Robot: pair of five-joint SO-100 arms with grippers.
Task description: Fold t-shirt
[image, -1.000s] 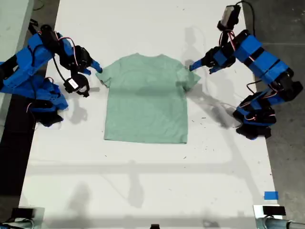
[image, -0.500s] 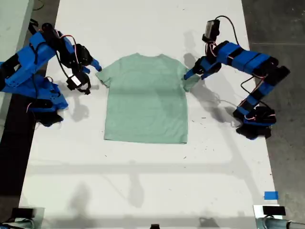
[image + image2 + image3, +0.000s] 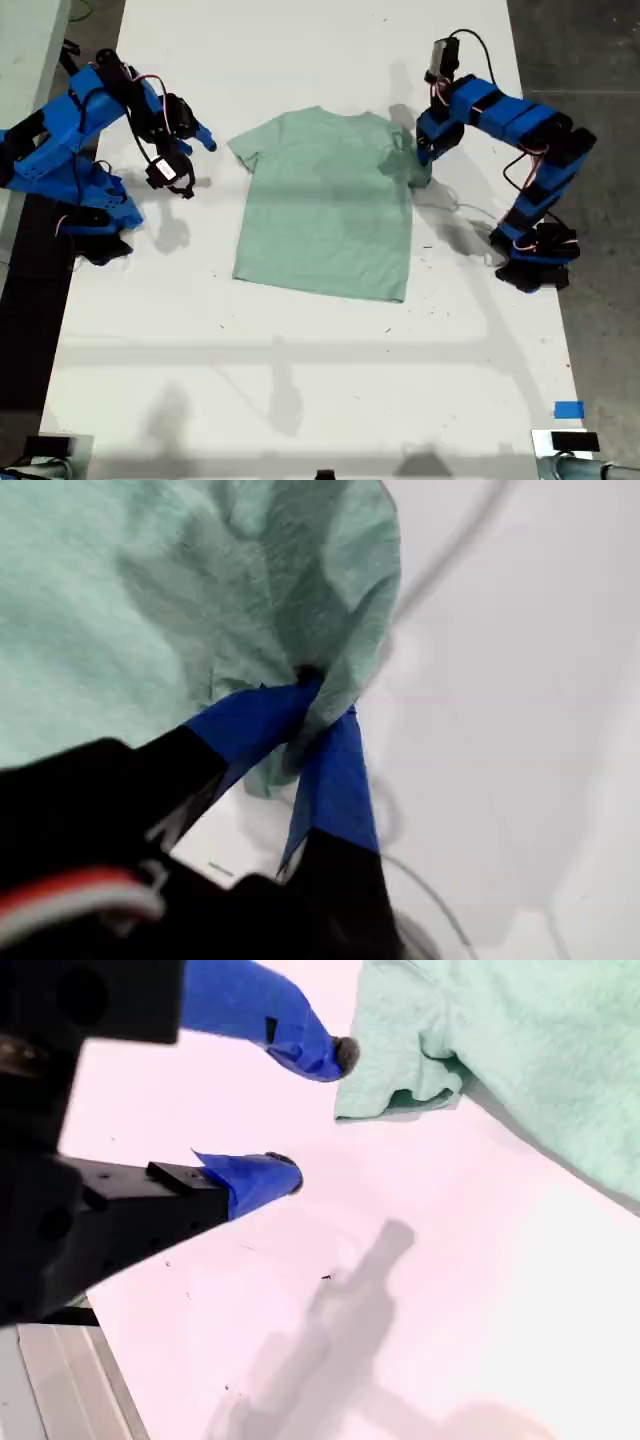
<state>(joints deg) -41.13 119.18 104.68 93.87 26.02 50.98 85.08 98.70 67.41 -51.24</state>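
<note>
The pale mint-green t-shirt (image 3: 320, 210) lies flat on the white table (image 3: 300, 380), collar toward the far edge. My first gripper (image 3: 420, 166) is at the shirt's sleeve on the exterior view's right. In the first wrist view this gripper (image 3: 320, 705) is shut on a bunched fold of the t-shirt (image 3: 150, 580). My second gripper (image 3: 205, 140) hovers on the exterior view's left, a short gap from the other sleeve. In the second wrist view it (image 3: 318, 1115) stands open with nothing between its blue fingertips (image 3: 270, 1175), and the rumpled sleeve of the t-shirt (image 3: 520, 1040) lies just beyond them.
The arm bases stand at the table's side edges, one (image 3: 90, 215) at the exterior view's left and one (image 3: 535, 260) at its right. A blue tape patch (image 3: 568, 409) marks the near corner on the exterior view's right. Dark floor borders both sides of the table.
My first gripper dropped onto the sleeve and shut on it, bunching it. The whole shirt slid toward the exterior view's right, leaving a gap to my second gripper.
</note>
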